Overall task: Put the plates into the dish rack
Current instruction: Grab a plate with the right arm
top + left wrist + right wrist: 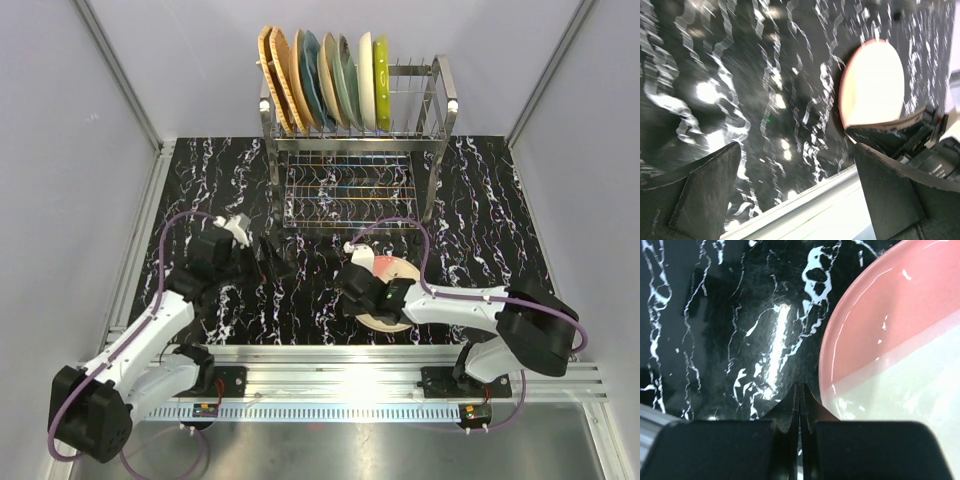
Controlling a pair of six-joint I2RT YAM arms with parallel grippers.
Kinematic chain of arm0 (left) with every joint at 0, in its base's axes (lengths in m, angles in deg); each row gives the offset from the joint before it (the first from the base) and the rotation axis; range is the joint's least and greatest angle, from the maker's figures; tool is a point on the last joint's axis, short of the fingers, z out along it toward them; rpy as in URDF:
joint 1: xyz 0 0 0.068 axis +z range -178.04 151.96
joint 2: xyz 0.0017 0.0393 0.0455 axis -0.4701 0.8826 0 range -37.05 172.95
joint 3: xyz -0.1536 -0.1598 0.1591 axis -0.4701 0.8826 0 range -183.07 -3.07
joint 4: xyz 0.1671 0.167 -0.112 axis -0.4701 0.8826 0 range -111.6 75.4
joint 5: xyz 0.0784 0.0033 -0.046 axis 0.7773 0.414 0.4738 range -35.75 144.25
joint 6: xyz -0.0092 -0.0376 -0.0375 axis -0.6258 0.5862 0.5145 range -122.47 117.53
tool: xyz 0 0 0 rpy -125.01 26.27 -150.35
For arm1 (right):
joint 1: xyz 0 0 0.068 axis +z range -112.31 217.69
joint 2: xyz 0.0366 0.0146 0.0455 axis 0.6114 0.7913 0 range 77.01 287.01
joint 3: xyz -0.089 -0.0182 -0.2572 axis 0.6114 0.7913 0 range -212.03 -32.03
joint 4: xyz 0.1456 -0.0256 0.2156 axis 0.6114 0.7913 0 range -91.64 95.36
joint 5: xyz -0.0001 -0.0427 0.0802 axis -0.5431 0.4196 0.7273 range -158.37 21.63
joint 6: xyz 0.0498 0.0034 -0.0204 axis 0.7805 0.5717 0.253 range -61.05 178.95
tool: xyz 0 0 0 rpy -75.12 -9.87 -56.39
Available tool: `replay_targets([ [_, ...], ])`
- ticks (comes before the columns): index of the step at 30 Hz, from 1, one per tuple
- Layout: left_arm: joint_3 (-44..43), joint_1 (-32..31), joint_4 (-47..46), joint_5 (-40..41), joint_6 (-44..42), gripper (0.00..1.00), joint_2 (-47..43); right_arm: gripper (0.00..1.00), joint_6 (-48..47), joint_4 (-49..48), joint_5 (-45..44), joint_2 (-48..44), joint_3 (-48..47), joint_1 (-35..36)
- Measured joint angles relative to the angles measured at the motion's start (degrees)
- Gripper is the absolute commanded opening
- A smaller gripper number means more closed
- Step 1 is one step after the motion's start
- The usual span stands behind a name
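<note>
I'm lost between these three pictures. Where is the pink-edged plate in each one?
Top view: the pink-edged plate lies right of centre, partly under the right arm.
Left wrist view: upper right.
Right wrist view: it fills the right side.
Shared landmark: the black marbled tabletop, seen around the plate in all three.

No text is legible; white lettering on the right arm's black housing, at four o'clock, is too blurred to read.

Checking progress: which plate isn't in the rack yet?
The pink-edged plate, on the table beside the right end effector; the other plates stand in the dish rack.
</note>
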Motion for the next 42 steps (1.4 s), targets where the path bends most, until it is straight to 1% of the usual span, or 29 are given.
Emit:
replay_targets([
  [1, 1.01, -1.36, -1.03, 0.07, 1.09, 0.99, 0.00, 0.01, 0.15, 0.00, -0.04, -0.50, 0.17, 0.35],
  [3, 2.47, -4.09, -3.04, 0.52, 2.80, 0.99, 0.15, 0.10, 0.42, 0.28, -0.24, -1.49, 0.42, 1.14],
  [4, 2.82, -5.20, -3.96, 0.70, 3.45, 0.99, 0.46, 0.23, 0.57, 0.50, -0.48, -1.92, 0.42, 1.44],
  [6, 3.02, -6.93, -5.49, 1.66, 4.42, 0.99, 1.66, 0.39, 1.07, 1.38, -1.27, -3.26, 0.42, 1.97],
  [8, 3.02, -8.52, -7.54, 2.47, 5.29, 0.99, 3.48, 0.46, 1.27, 2.80, -2.51, -4.72, 0.39, 2.14],
  [12, 3.02, -9.84, -8.83, 3.89, 5.64, 0.99, 6.32, 0.46, 1.66, 7.04, -6.62, -5.81, 0.00, 2.56],
  [16, 2.93, -9.92, -7.82, 6.62, 4.79, 0.99, 6.69, 0.47, 1.33, 11.34, -10.03, -3.85, -2.34, 3.13],
  [21, 2.73, -9.92, -6.60, 9.51, 3.37, 0.99, 6.62, 0.46, 0.24, 14.56, -13.05, 3.80, -8.92, 4.48],
  [26, 2.73, -9.46, -4.61, 11.98, 2.23, 0.99, 6.62, 0.46, -0.87, 15.06, -13.81, 9.51, -11.87, 6.60],
  [33, 2.73, -6.38, -3.48, 12.26, 2.23, 0.99, 6.62, 0.43, -0.87, 18.78, -15.85, 16.35, -15.43, 6.93],
  [37, 2.73, -5.79, -3.52, 11.67, 2.23, 0.99, 6.71, 0.42, -0.87, 21.79, -18.71, 19.28, -18.40, 7.63],
  [41, 2.56, -5.44, -3.56, 10.43, 2.27, 0.99, 7.96, 0.38, -0.85, 24.33, -21.24, 21.62, -20.79, 8.52],
  [42, 2.51, -5.35, -3.56, 10.21, 2.27, 0.99, 8.35, 0.35, -0.83, 24.79, -21.75, 22.03, -21.14, 8.70],
])
